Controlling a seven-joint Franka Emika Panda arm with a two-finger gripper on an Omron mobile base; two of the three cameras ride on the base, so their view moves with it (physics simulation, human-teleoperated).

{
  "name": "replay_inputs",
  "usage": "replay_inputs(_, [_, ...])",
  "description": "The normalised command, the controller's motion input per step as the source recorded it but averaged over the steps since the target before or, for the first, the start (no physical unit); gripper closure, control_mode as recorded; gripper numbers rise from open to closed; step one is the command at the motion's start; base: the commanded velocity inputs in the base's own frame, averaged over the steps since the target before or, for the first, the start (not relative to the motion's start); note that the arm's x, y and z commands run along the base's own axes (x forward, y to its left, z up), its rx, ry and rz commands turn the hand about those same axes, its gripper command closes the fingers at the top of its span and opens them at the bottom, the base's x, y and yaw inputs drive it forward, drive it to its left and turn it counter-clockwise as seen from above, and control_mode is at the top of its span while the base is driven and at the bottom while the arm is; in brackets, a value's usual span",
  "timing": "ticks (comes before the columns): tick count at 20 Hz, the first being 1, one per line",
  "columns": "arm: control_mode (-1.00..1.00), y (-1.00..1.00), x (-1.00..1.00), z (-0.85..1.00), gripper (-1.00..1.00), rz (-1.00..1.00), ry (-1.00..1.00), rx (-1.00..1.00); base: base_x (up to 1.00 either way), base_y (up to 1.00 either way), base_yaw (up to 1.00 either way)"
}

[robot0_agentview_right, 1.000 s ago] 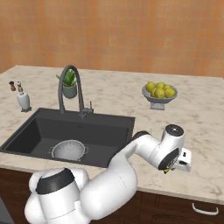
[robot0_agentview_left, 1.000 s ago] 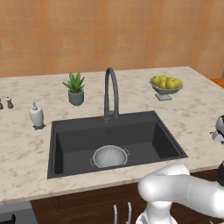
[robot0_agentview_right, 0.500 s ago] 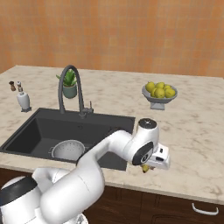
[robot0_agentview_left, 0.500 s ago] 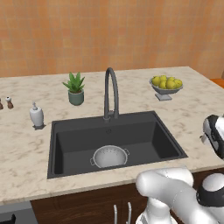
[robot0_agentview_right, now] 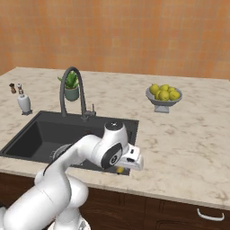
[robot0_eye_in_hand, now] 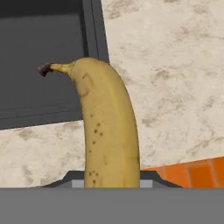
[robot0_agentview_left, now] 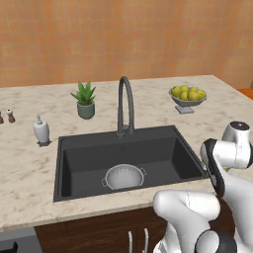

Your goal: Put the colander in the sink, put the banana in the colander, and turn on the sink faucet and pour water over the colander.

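Banana held over the sink's corner

Curved yellow banana (robot0_eye_in_hand: 109, 135) with a dark tip rises from the tool (robot0_agentview_right: 120, 169), which is clamped on it, above the marbled counter (robot0_eye_in_hand: 175, 87). Left base camera alone fully shows the perforated silvery colander (robot0_agentview_left: 124, 176) inside the dark grey sink (robot0_agentview_left: 163, 150).

Arm (robot0_agentview_right: 85, 152) bent low, fingers closed
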Motion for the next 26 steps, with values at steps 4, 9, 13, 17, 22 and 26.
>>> replay_inputs(4, [-1.00,0.99,0.24,0.00,1.00,0.06,0.00,0.00,0.00,0.00,0.00])
replay_inputs(9, [-1.00,0.67,0.38,0.00,1.00,0.09,0.00,0.05,0.00,0.00,0.00])
replay_inputs(13, [-1.00,0.48,0.59,0.00,1.00,0.10,0.00,0.07,0.00,0.00,0.00])
replay_inputs(17, [-1.00,0.32,0.32,-0.12,1.00,0.15,0.00,0.06,0.00,0.00,0.00])
replay_inputs(22, [-1.00,0.44,0.08,-0.28,1.00,0.09,0.07,0.02,0.00,0.00,0.00])
replay_inputs(26, [-1.00,0.25,0.13,-0.27,1.00,0.17,0.09,0.08,0.00,0.00,0.00])
